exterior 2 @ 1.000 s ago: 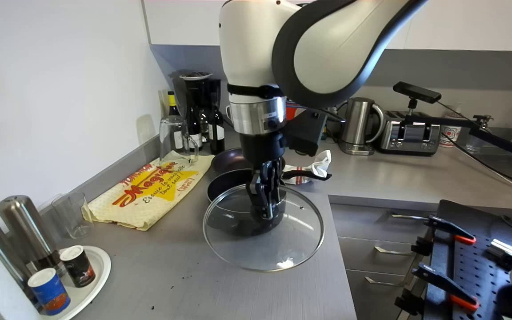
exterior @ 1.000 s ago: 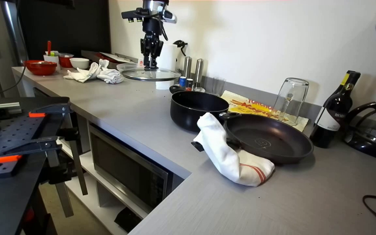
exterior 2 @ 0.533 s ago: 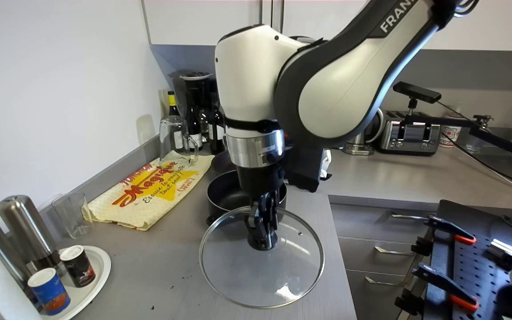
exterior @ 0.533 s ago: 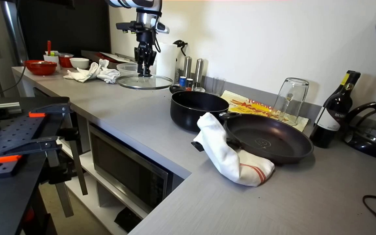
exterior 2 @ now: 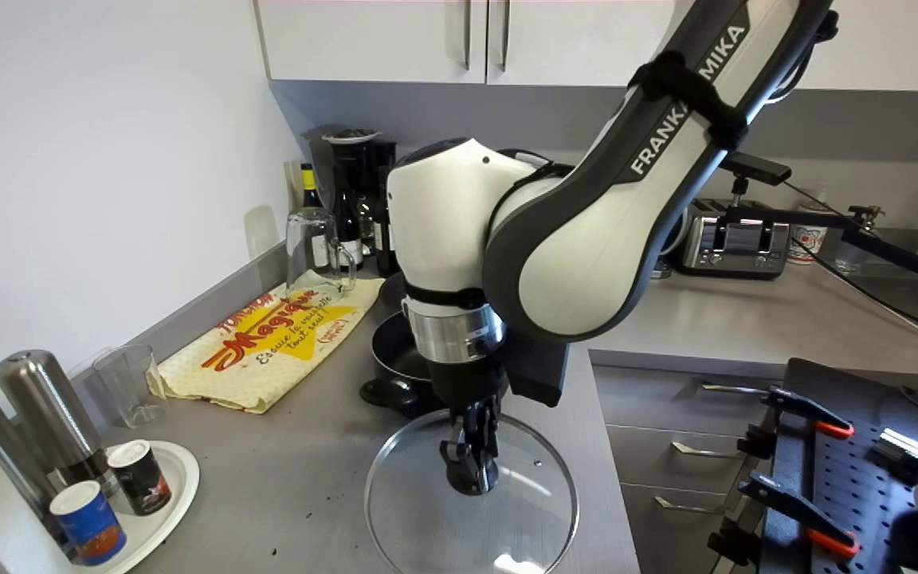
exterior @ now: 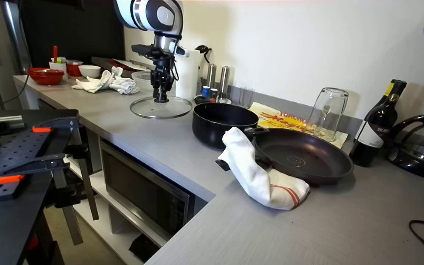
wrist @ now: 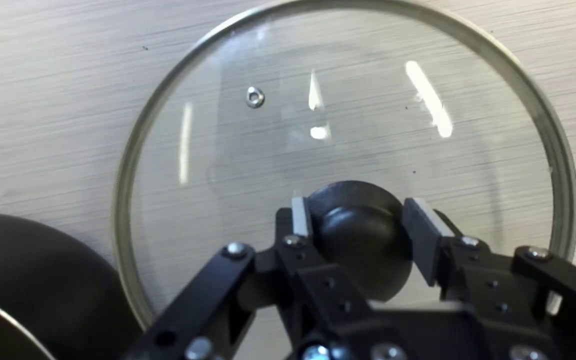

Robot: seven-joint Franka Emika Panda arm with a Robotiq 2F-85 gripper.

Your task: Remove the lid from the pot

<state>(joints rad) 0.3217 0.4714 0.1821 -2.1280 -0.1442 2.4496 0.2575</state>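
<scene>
The lid point(exterior: 144, 109) is a clear glass disc with a metal rim and black knob. It lies level on or just above the counter beside the pot, and also shows in an exterior view point(exterior 2: 419, 510) and the wrist view point(wrist: 278, 150). My gripper point(wrist: 358, 220) has its pads on both sides of the knob, closed on it; it points down over the lid in both exterior views point(exterior: 161, 98) point(exterior 2: 471, 474). The black pot point(exterior: 212, 130) stands uncovered; its interior is partly visible. The arm partly hides it in an exterior view point(exterior 2: 394, 351); its side shows in the wrist view point(wrist: 43, 285).
A black frying pan point(exterior: 304, 156) and white cloth point(exterior: 247, 173) are past the pot. A yellow printed towel point(exterior 2: 268, 343) and glass mug point(exterior 2: 311, 247) are by the wall. A white plate point(exterior 2: 176, 494) with small cans, a paper roll point(exterior: 188, 73) and cloths point(exterior: 123, 85) are near the lid.
My gripper and the lid have moved away from over the pot and down towards the counter beside it. The grip on the knob looks the same. The pot has barely shifted.
</scene>
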